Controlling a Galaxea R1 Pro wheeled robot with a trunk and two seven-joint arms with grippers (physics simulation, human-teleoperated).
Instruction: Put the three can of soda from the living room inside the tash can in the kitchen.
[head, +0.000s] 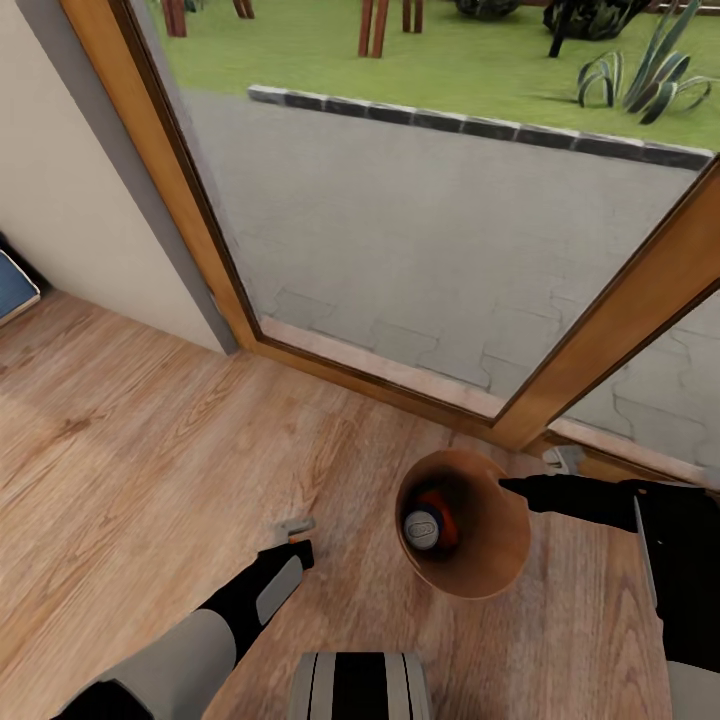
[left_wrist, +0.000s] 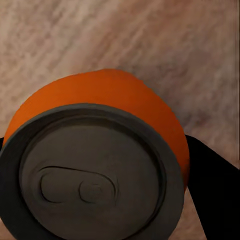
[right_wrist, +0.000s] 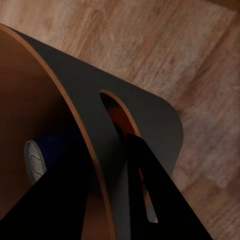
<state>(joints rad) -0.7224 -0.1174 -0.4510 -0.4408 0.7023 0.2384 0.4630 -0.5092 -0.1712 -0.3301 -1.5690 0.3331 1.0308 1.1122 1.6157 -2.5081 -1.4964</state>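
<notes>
My left claw (head: 297, 537) pinches an orange soda can (left_wrist: 102, 165), top up; copper trash can (head: 480, 570), rim pinched by right claw (head: 512, 485), sits just right.

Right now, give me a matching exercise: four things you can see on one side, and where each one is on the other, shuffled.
Things:
1. orange can
2. blue can
3. bin
4. glass door

Places:
A. inside the bin
B. between the left pincer's fingers
C. ahead, beyond the plank floor
D. held at its rim by the right pincer

Pairs: 1-B, 2-A, 3-D, 4-C
</notes>
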